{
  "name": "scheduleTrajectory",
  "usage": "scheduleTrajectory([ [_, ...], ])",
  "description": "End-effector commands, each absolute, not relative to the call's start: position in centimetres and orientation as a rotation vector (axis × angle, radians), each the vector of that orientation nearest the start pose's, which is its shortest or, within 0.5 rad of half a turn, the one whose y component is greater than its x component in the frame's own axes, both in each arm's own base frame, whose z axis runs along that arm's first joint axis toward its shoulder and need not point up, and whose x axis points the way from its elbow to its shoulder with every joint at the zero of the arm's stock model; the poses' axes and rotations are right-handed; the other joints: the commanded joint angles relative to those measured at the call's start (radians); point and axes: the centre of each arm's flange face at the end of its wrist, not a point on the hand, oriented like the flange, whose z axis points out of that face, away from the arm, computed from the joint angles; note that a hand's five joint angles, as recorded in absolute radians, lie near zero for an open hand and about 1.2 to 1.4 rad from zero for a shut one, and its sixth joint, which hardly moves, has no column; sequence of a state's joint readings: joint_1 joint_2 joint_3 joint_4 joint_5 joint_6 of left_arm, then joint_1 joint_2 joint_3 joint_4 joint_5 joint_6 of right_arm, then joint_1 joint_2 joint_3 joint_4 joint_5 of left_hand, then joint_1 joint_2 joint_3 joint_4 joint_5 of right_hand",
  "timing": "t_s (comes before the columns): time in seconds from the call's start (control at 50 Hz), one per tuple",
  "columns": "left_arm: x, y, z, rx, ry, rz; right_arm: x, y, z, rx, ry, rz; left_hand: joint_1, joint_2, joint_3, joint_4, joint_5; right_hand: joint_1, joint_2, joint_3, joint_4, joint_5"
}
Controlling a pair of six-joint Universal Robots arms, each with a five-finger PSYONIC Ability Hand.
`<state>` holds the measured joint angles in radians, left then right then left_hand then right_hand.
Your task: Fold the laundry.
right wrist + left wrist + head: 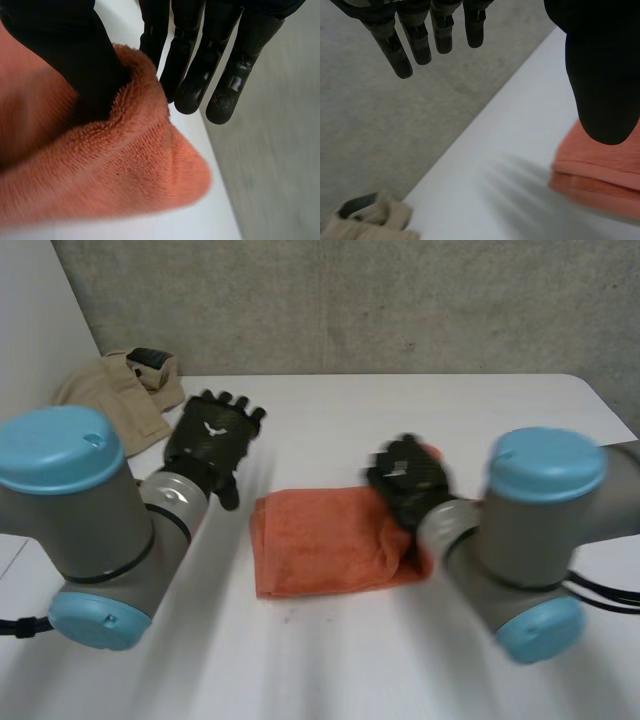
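- Orange terry towel [320,540], folded into a rectangle, lies mid-frame on the white table [330,660].
- Right hand [408,480] pinches its right edge, thumb against fingers.
- Left hand [210,440], fingers spread straight, hovers at its left.

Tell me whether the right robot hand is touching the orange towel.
Touching. In the right wrist view the right robot hand has its thumb sunk into the towel, whose raised edge sits between thumb and fingers.

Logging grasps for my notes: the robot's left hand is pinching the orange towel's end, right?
No, the right hand pinches the end of the orange towel between thumb and fingers, as the right wrist view shows. The left hand hangs open, apart from it.
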<state>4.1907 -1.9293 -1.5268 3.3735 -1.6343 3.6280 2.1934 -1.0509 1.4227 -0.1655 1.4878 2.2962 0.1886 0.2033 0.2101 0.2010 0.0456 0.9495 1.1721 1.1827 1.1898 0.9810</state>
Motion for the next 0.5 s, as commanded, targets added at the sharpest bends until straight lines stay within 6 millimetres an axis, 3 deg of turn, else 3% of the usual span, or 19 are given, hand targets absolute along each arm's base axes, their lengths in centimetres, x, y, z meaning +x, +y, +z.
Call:
scheduleTrajectory([
  [0.02,-27.7,-27.1,23.2,0.862,2.046,-2.105,39.7,-17.2,16.9,-1.851,1.334,-1.939,-0.004,-0.019,-0.026,-0.017,-0.036,0.447,0.224,0.214,0.206,0.241],
  [0.04,-27.7,-27.2,23.2,0.849,2.051,-2.108,40.1,-16.1,16.1,-1.862,1.264,-1.875,-0.004,-0.019,-0.026,-0.017,-0.036,0.447,0.224,0.214,0.206,0.241],
  [0.1,-27.5,-27.4,23.3,0.806,2.079,-2.122,40.4,-15.3,15.5,-1.857,1.212,-1.812,-0.004,-0.019,-0.026,-0.017,-0.036,0.447,0.224,0.214,0.206,0.241],
  [0.14,-27.5,-27.5,23.3,0.778,2.104,-2.139,40.5,-15.4,15.8,-1.789,1.249,-1.781,-0.004,-0.019,-0.026,-0.017,-0.036,-0.282,-0.505,-0.516,-0.523,-0.488],
  [0.18,-27.5,-27.4,23.3,0.767,2.121,-2.152,40.3,-16.0,16.1,-1.682,1.353,-1.762,-0.002,-0.016,-0.023,-0.014,-0.033,-0.775,-0.998,-1.008,-1.015,-0.981],
  [0.24,-27.9,-27.3,23.3,0.753,2.154,-2.174,39.7,-17.7,17.0,-1.502,1.503,-1.753,0.001,-0.013,-0.02,-0.011,-0.03,-0.775,-0.998,-1.008,-1.015,-0.981],
  [0.26,-28.0,-27.3,23.2,0.753,2.16,-2.179,38.8,-19.5,17.7,-1.361,1.609,-1.752,0.001,-0.013,-0.02,-0.011,-0.03,-0.775,-0.998,-1.008,-1.015,-0.981],
  [0.36,-29.5,-26.4,22.9,0.879,2.216,-2.236,35.3,-23.4,20.2,-1.056,1.829,-1.717,0.004,-0.01,-0.017,-0.008,-0.027,-0.775,-0.998,-1.008,-1.015,-0.981],
  [0.5,-31.7,-24.0,20.7,1.065,2.413,-2.178,35.4,-24.6,18.4,-0.965,2.001,-1.52,0.01,-0.005,-0.011,-0.002,-0.021,-0.775,-0.998,-1.008,-1.015,-0.981],
])
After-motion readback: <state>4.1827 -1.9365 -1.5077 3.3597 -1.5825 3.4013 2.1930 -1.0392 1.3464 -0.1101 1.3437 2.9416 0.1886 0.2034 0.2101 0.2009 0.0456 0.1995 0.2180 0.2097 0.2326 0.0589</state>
